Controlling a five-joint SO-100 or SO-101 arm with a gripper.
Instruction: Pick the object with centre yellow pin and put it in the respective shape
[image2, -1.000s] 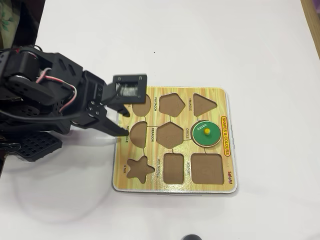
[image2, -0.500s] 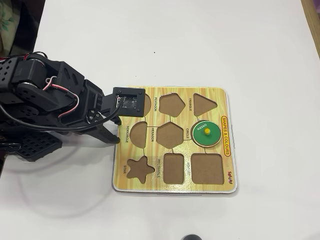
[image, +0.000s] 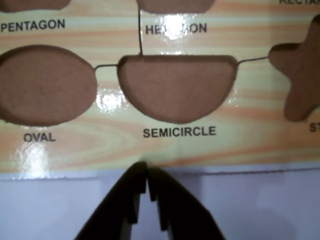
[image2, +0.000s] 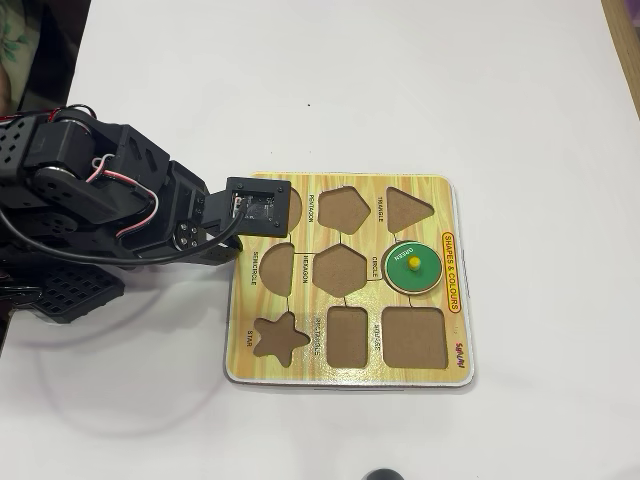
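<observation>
Overhead view: green disc (image2: 412, 266) sits in the circle cutout (image2: 434, 287) (yellow knob up). Wrist view: jaws (image: 148, 176) nearly closed, empty, above the tabletop (image: 260, 210) beside the board (image: 100, 150).

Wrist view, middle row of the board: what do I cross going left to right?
Oval cutout → semicircle cutout → star cutout, cut off at the right edge. The shut pincer sits below the semicircle cutout.

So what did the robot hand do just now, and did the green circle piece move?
The gripper pulled back off the puzzle board toward the left in the overhead view, and its fingers closed together on nothing. It now sits just past the board's edge by the semicircle cutout. The green disc stayed in its round hole, and the board did not shift.
</observation>
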